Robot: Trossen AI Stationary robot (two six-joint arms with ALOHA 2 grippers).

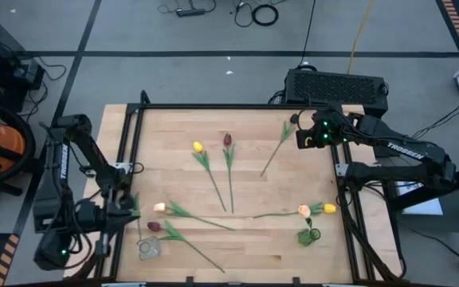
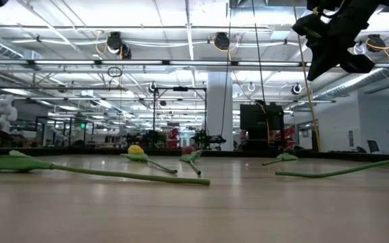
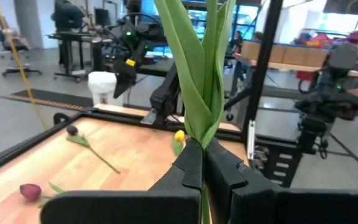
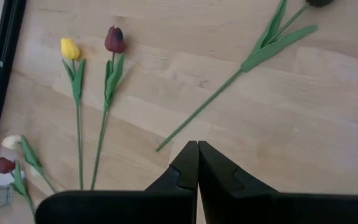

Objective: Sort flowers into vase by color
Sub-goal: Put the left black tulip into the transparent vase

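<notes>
My left gripper point(image 3: 202, 163) is shut on a flower whose green leaves point(image 3: 197, 68) rise above its fingers; the head is out of view. In the high view this gripper point(image 1: 134, 206) hangs over the table's left edge. On the table lie a yellow tulip point(image 1: 198, 147), a dark red one point(image 1: 227, 139), a dark-headed one point(image 1: 281, 142), a pale one point(image 1: 159, 207), a dark red one point(image 1: 154, 226), and a peach point(image 1: 304, 210) and yellow pair point(image 1: 328, 208). My right gripper point(image 4: 197, 149) is shut on nothing, raised over the far right point(image 1: 301, 137). My left gripper pinches the flower between its two fingers at the base of the leaves point(image 3: 202, 134), where they wrap the stem. The fingers lie level and across the stem, coming from the table's left side. The flower stands upright above the fingers, clear of the table.
A clear glass vase point(image 1: 148, 249) stands at the near left corner and a green vase point(image 1: 307, 236) at the near right. A black frame point(image 1: 134, 143) edges the table. A black box point(image 1: 337, 84) sits behind the far edge.
</notes>
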